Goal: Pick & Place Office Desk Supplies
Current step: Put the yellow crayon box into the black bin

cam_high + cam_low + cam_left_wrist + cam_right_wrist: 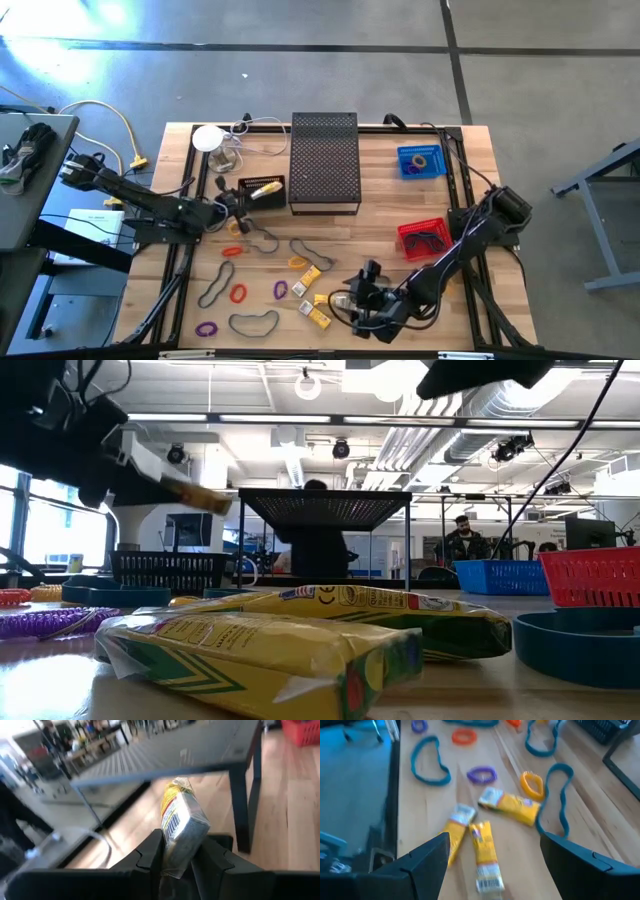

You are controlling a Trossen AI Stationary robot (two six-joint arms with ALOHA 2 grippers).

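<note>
The left fingers [177, 862] are pinching one end of a small yellow wrapped packet [181, 822], held at nine o'clock of the black mesh riser [324, 160], so it risks slipping, while the right fingers [492, 862] are gaping empty over three yellow packets [485, 840] on the tabletop [385, 235].

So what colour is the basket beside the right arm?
Red, for the small mesh basket; the high view shows it best.

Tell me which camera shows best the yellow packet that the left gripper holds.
The left wrist view: the yellow packet fills the middle, pinched between the left gripper fingers. The high view shows it small over the black basket. The low view shows a blurred bit. The right wrist view misses it.
</note>
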